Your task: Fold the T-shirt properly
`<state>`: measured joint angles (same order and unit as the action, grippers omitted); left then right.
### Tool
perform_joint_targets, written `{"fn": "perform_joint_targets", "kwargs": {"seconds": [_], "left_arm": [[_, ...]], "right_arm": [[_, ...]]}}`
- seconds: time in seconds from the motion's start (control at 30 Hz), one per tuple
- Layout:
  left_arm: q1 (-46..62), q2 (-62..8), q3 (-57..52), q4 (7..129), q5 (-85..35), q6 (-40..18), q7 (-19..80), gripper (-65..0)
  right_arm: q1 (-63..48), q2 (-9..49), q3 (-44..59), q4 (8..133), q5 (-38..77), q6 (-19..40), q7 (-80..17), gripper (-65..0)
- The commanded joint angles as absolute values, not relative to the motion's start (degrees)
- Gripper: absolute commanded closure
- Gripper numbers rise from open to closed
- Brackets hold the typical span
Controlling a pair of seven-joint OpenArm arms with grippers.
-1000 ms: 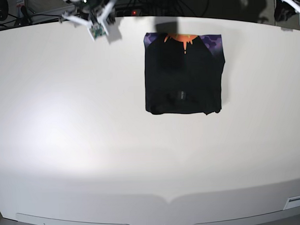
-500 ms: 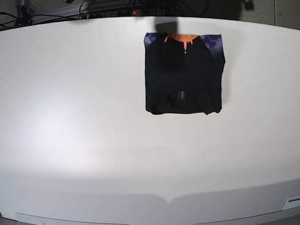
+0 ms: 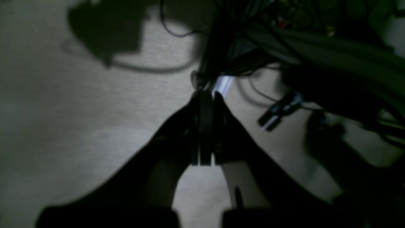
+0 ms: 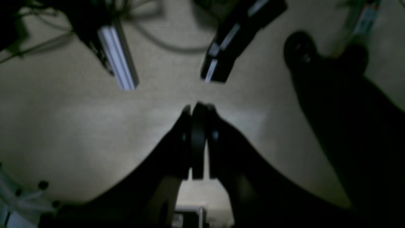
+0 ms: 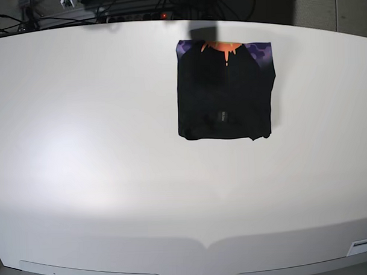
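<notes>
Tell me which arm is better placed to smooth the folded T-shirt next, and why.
Probably the left. The T-shirt lies right of centre on the table in the base view, the left arm's side. Both hands, left and right, are shut, empty and off the table, so only side decides.

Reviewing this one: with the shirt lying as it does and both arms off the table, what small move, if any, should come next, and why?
Probably none beyond holding the arms parked. The T-shirt lies as a compact, roughly square bundle on the table, only a strip of orange and purple print showing at its far edge. The left gripper and right gripper are both shut on nothing, over the floor. The fold looks finished.
</notes>
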<state>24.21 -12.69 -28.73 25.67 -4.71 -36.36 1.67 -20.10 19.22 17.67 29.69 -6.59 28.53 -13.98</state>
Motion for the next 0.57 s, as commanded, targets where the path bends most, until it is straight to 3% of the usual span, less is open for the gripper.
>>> {"fn": "perform_joint_targets", "kwargs": {"seconds": [0.0,0.23,0.53], "left_arm": [[23.3,-12.8,-28.8,24.2,-3.7,-35.9,1.7,0.0],[15.8,-7.7,-28.8,17.4,2.2,-24.8,1.2,0.0],[14.2,-6.5,-28.8,17.4,3.0,-23.7,2.1,0.0]], "right_arm": [[-18.3,20.0,17.9,27.2,-7.6,28.7,-12.6,0.0],[-8.9,18.2,14.3,16.8,-9.0,28.7,-10.3,0.0],[-7.6,16.4,-0.3,16.9,-3.8,23.9,-8.7,0.0]]}}
